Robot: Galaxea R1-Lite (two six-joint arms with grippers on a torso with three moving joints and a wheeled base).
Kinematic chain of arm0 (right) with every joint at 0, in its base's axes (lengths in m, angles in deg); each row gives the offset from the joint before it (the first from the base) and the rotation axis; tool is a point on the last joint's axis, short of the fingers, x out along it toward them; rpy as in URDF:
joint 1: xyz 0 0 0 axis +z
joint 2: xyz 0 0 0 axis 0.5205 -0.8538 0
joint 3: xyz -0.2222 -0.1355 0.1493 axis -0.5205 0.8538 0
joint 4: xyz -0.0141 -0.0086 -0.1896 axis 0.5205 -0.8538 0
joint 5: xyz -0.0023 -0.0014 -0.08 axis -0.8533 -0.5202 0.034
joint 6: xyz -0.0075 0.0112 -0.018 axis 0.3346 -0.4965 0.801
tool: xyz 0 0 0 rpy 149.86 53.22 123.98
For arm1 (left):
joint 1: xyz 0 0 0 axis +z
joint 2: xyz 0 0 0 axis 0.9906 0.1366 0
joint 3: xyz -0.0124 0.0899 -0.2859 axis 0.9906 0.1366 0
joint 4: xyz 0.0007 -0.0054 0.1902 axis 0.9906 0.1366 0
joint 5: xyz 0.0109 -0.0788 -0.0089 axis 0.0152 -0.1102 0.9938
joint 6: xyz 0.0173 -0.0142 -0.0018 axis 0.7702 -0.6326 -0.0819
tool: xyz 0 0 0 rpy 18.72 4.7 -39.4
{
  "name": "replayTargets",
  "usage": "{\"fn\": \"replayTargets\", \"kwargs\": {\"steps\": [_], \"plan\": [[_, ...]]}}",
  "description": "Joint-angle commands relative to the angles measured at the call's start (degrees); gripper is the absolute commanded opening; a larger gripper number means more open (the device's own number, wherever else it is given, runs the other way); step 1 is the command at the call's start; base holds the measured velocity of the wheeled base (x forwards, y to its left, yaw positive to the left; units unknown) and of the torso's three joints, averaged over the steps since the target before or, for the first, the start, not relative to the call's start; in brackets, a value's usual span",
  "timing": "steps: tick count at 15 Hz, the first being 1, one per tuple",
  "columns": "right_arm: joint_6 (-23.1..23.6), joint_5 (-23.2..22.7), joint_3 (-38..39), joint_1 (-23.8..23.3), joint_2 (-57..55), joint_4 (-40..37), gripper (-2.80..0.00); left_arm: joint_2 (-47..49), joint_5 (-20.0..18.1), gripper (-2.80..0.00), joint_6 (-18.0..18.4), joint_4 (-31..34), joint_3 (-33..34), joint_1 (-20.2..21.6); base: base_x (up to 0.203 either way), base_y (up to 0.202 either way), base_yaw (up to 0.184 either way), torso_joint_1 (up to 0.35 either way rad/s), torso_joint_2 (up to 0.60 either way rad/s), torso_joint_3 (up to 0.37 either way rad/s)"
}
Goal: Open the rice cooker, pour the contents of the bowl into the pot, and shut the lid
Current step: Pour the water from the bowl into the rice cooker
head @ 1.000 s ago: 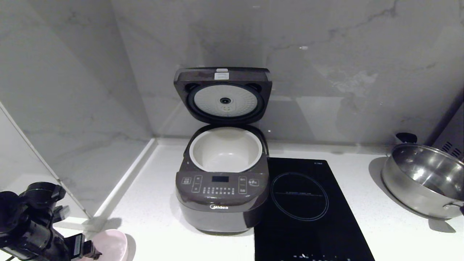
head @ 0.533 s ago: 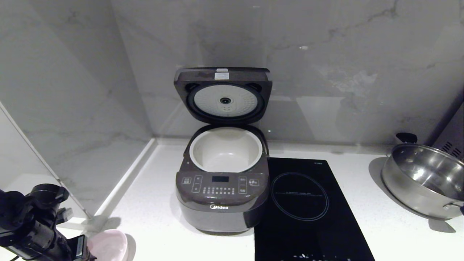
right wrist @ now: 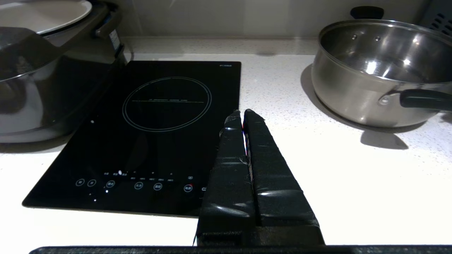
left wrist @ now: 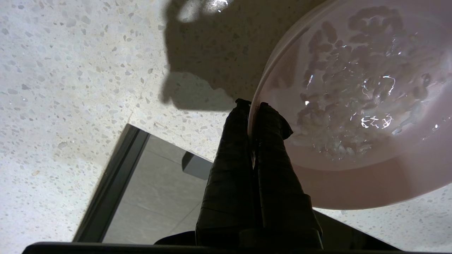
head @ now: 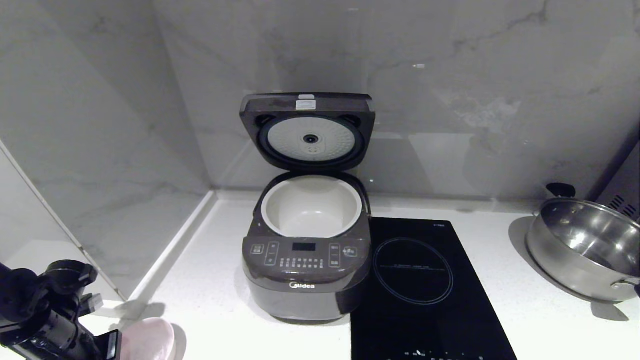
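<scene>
Bowl (left wrist: 353,106) rim pinched between closed fingers (left wrist: 233,155) of left gripper (left wrist: 251,104)

Shiny steel pan (head: 585,247), glossy black hob (head: 425,285), speckled stone counter (left wrist: 70,70)

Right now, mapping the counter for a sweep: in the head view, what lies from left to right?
left gripper → bowl → rice cooker → black hob → steel pan.
</scene>
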Motion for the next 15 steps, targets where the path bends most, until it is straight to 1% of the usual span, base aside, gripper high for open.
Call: {"fn": "replayTargets", "kwargs": {"steps": [1,3,5,6,7,9,15], "plan": [[0.0,0.0,0.0,0.0,0.0,0.0,-2.80,-0.4,0.1,-2.80,-0.1,0.2,-0.1,-0.3,0.000,0.000,0.000,0.000,0.00,0.000],[0.0,0.0,0.0,0.0,0.0,0.0,-2.80,-1.8,0.0,-2.80,0.0,0.3,-0.6,-0.7,0.000,0.000,0.000,0.000,0.00,0.000],[0.0,0.0,0.0,0.0,0.0,0.0,-2.80,-2.7,0.0,-2.80,0.3,1.0,-2.8,-0.5,0.000,0.000,0.000,0.000,0.00,0.000],[0.0,0.0,0.0,0.0,0.0,0.0,-2.80,-3.3,0.0,-2.80,1.4,2.6,-4.5,-0.2,0.000,0.000,0.000,0.000,0.00,0.000],[0.0,0.0,0.0,0.0,0.0,0.0,-2.80,-4.1,0.0,-2.80,2.9,5.8,-6.3,-0.1,0.000,0.000,0.000,0.000,0.00,0.000],[0.0,0.0,0.0,0.0,0.0,0.0,-2.80,-5.0,-0.4,-2.80,3.6,11.6,-9.9,0.0,0.000,0.000,0.000,0.000,0.00,0.000],[0.0,0.0,0.0,0.1,0.0,0.0,-2.80,-2.3,-1.5,-2.80,4.0,12.2,-11.1,-0.5,0.000,0.000,0.000,0.000,0.00,0.000]]}}
